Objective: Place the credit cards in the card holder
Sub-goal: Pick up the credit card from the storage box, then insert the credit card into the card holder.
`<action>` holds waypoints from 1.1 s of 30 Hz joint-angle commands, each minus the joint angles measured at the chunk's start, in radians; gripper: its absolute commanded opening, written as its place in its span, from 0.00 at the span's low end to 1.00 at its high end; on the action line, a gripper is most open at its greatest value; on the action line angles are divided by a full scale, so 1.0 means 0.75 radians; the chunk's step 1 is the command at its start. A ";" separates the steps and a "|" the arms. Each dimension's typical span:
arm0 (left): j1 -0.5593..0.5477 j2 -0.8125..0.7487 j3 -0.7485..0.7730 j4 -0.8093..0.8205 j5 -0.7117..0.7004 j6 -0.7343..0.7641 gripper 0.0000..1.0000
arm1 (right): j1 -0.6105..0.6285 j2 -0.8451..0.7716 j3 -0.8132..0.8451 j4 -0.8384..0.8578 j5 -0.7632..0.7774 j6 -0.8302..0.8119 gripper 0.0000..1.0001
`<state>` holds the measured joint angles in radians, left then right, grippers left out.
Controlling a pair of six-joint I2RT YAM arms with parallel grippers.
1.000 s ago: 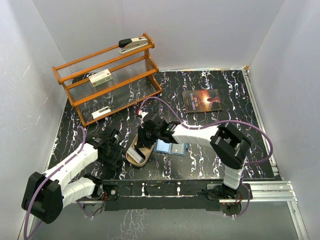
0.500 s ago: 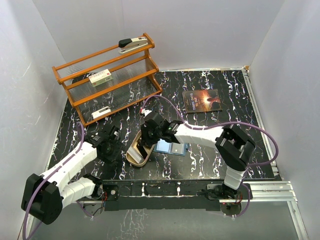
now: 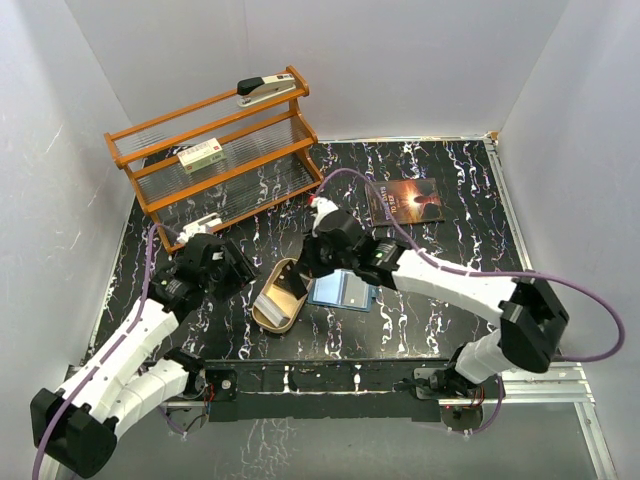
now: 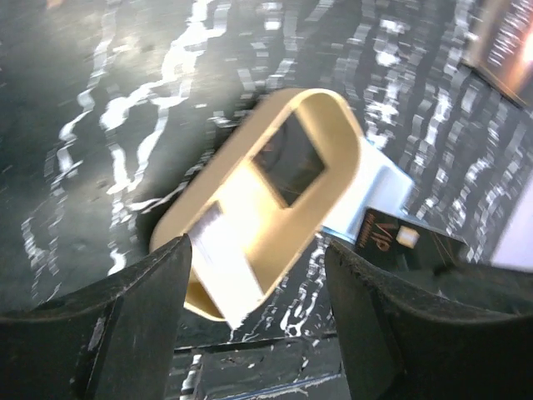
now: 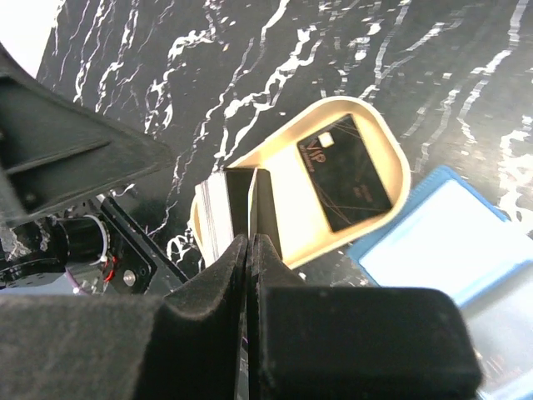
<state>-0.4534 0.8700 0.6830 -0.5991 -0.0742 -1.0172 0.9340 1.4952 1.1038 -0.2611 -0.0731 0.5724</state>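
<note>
A tan oblong tray [image 3: 268, 310] lies near the front with the blue card holder [image 3: 345, 292] open and flat at its right. In the right wrist view a black card [image 5: 346, 171] lies in the tray [image 5: 391, 146] and a greyish-white card [image 5: 212, 212] leans at its near end. My right gripper [image 5: 251, 242] hangs over the tray, shut on a thin dark card seen edge-on; the left wrist view shows that black card [image 4: 400, 237] above the holder [image 4: 379, 187]. Left of the tray, my left gripper [image 4: 258, 325] is open and empty.
An orange wire shelf [image 3: 215, 160] stands at the back left with a stapler [image 3: 265, 88] on top and a white-green box [image 3: 200, 155] inside. A dark book [image 3: 405, 200] lies at the back right. White walls enclose the table.
My left gripper has pulled back and away from the tray's left side. My right arm has stretched out, its gripper lifting from the tray toward the holder, still shut.
</note>
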 commanded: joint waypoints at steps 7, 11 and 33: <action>0.004 0.167 0.193 0.333 0.478 0.506 0.52 | -0.235 -0.299 -0.260 0.042 -0.036 0.051 0.00; 0.001 0.284 0.243 0.401 0.625 0.559 0.35 | -0.335 -0.346 -0.368 0.066 -0.097 0.075 0.00; -0.367 0.767 0.320 0.479 0.446 0.573 0.00 | -0.586 -0.307 -0.701 0.399 -0.267 0.288 0.00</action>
<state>-0.7097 1.4086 0.8883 -0.2558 0.3088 -0.5877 0.5137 1.2518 0.5949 -0.0822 -0.2321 0.7567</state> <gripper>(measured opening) 0.007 0.007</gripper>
